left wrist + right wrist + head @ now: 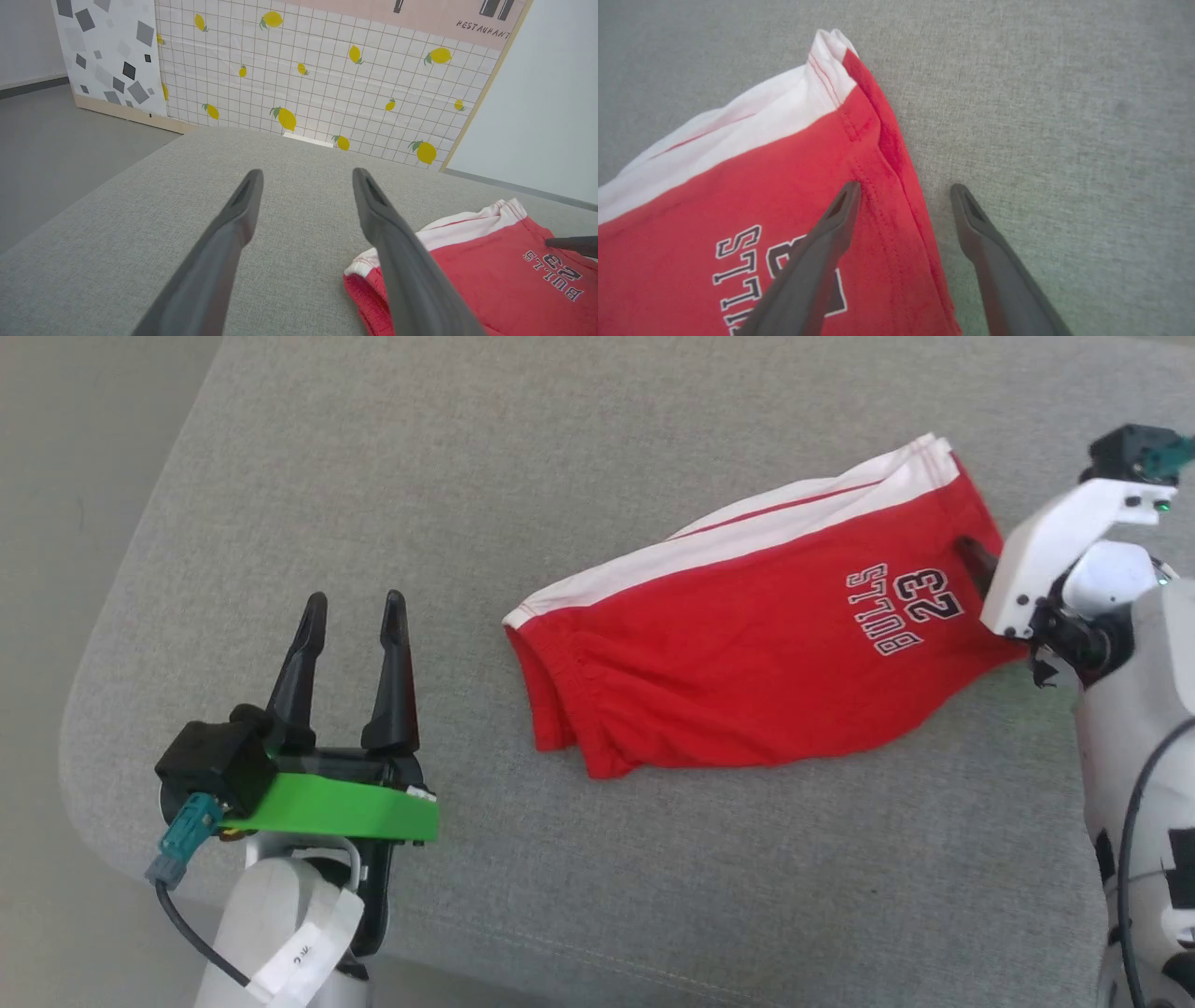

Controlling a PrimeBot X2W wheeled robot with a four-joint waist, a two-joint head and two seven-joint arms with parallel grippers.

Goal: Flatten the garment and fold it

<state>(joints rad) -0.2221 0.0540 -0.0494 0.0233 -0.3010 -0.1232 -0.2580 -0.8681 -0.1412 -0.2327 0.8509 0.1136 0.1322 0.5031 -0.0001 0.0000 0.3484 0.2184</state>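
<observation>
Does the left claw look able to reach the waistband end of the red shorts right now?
Probably yes: the left claw stands open, apart from the shorts, and only bare grey cushion lies between it and their waistband end.

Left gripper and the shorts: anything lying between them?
Nothing. In the head view, the stretch from the open left gripper to the near end of the shorts is bare grey cushion.
</observation>
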